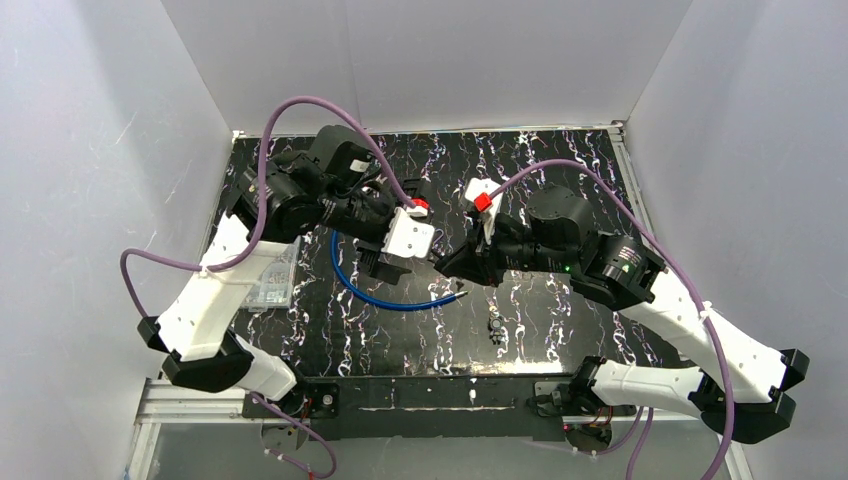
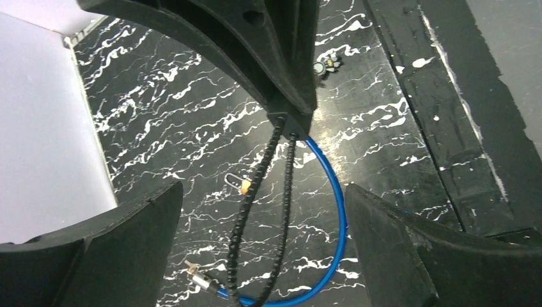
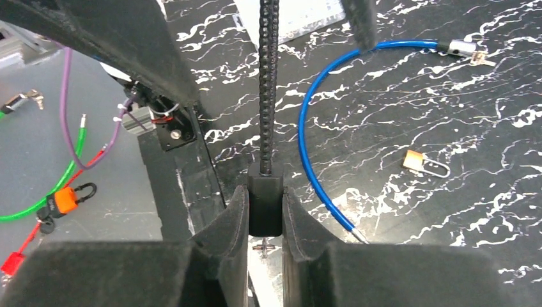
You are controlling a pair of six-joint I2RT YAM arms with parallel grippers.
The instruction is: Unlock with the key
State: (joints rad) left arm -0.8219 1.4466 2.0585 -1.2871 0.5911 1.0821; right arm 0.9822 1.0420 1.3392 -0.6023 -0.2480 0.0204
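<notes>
While the right tool is pinching the black lock, the left tool is hovering spread over the blue cable.

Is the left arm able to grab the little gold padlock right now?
No, it lies too far below. The jaws of the left arm stand wide open above the little padlock, yet the black cable hanging from the right arm dangles between them.

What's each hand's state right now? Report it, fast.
Left hand: open, empty.
Right hand: closed on the black cable lock.
</notes>
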